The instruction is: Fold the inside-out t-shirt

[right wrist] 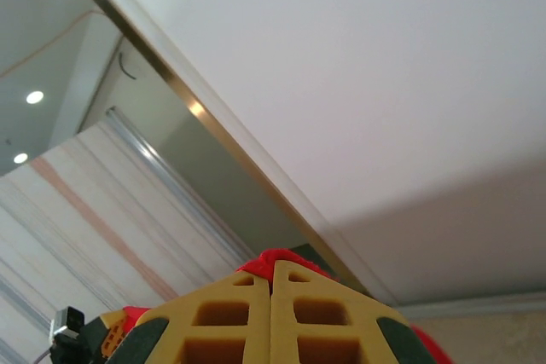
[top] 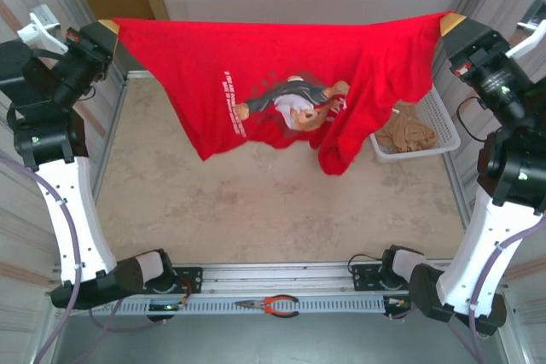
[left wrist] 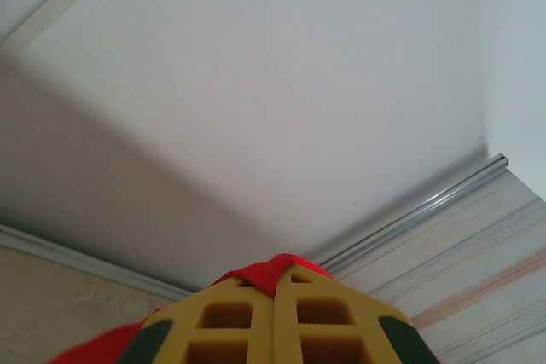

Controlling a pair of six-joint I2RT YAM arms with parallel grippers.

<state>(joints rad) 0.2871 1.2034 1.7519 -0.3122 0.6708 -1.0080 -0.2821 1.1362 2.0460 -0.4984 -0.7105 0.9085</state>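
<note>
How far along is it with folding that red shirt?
Early on. Done: the t-shirt is off the table and stretched wide in the air. In hand: the left gripper and right gripper are each shut on an upper corner, and it hangs between them. Left: every fold, since nothing is laid flat or folded over yet.

Two matching arms: white shells on black joints.

The left arm (top: 72,210) and right arm (top: 485,249) each have one long white link between rounded black joint housings, ending in a black base. A pale lilac cable (top: 66,245) runs along the outer side of each arm. A white bracket (top: 38,25) is mounted at each wrist. The left gripper (left wrist: 275,283) and right gripper (right wrist: 271,277) have tan-yellow fingers (left wrist: 230,330) with square lattice cut-outs and dark green outer corners.
</note>
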